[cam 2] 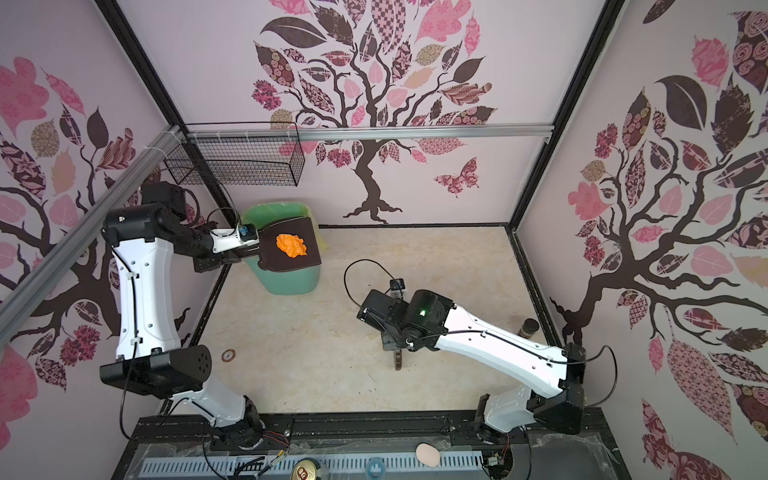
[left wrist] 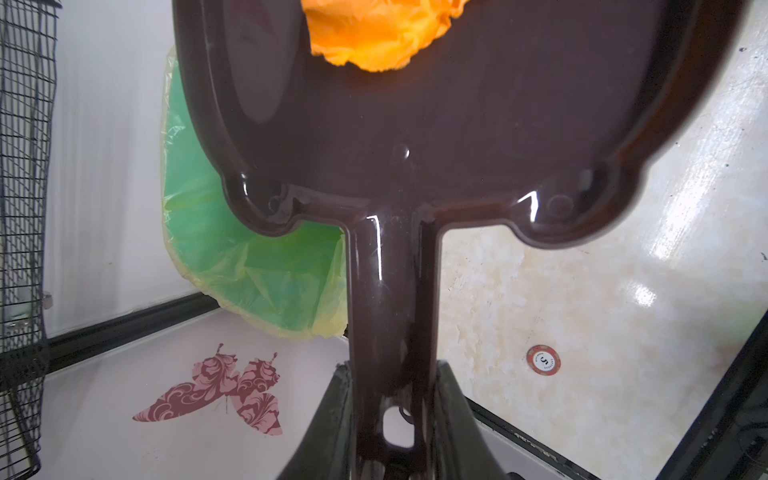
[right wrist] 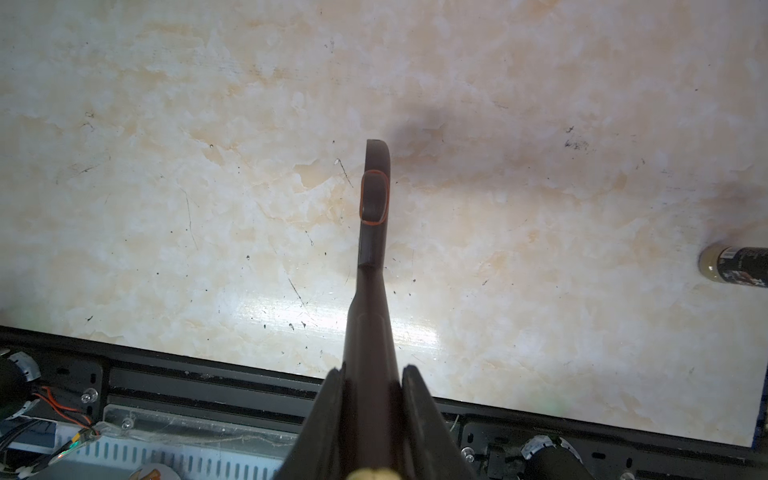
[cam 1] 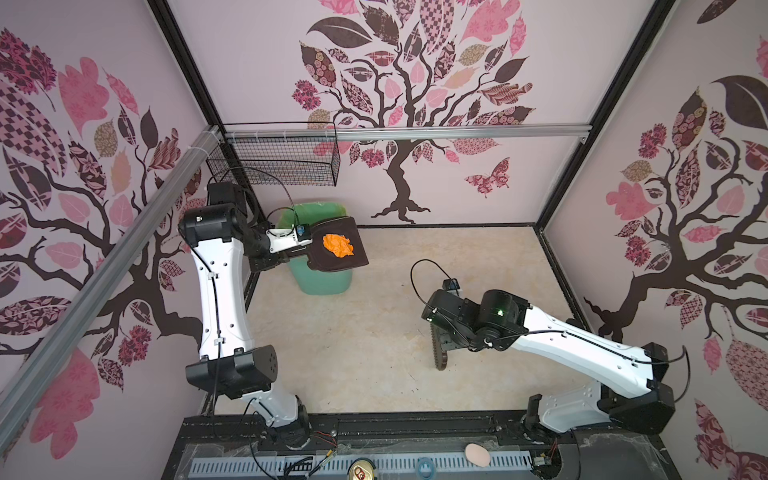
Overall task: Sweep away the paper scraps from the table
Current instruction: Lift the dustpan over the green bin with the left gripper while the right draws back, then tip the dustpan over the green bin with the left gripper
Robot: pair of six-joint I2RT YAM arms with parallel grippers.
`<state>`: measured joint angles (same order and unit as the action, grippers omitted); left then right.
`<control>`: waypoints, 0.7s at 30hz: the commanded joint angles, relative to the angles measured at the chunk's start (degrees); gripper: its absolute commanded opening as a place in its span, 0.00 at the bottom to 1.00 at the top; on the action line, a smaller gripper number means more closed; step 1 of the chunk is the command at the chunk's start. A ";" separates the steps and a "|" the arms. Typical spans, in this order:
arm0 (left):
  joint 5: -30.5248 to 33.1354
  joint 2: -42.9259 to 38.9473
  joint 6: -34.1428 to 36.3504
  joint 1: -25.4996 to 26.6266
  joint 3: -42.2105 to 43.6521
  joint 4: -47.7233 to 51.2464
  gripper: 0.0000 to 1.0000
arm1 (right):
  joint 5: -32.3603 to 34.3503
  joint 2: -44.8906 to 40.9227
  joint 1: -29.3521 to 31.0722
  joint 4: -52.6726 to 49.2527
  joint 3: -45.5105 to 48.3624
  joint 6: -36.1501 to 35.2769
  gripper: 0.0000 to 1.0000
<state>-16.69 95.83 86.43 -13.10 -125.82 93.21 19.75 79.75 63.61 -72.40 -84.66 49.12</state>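
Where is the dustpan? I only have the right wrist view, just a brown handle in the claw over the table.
Observer: The left claw holds the dustpan by its handle, above the green-lined bin.
Operator: Anything in it?
Observer: Orange paper scraps lie in the dustpan, not yet tipped out.
Operator: Any scraps on the table?
Observer: None show on the table in both top views.

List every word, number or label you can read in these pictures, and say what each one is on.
Nothing reads with certainty.
red-and-white chip: centre mark, perhaps "JT", turned sideways; the ring lettering is too small to read.
dark bottle: label print blurred, unreadable.
drink can: only its top shows, no readable print.
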 commanded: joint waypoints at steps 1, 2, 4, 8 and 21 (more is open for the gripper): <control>-0.10 2.10 0.73 -0.49 -3.34 7.21 0.00 | 0.32 0.00 -0.33 0.90 -0.32 -0.79 0.00; 0.39 3.35 0.75 -0.67 -4.78 7.12 0.00 | 0.21 0.14 -0.33 1.07 -0.26 -0.87 0.00; 0.82 6.45 0.80 -1.21 -9.07 8.16 0.00 | 0.12 0.49 -0.33 1.12 -0.24 -1.04 0.00; 1.40 12.06 0.84 -2.85 -16.90 9.44 0.00 | -0.05 0.58 -0.39 1.71 0.59 -0.96 0.00; 2.54 21.84 1.20 -6.17 -26.58 9.45 0.00 | -1.49 2.25 -0.60 3.45 1.34 -2.10 0.00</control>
<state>-13.61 116.25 87.50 -18.48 -148.59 94.24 17.91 80.58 63.29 -69.17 -82.48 47.55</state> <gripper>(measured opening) 0.268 0.243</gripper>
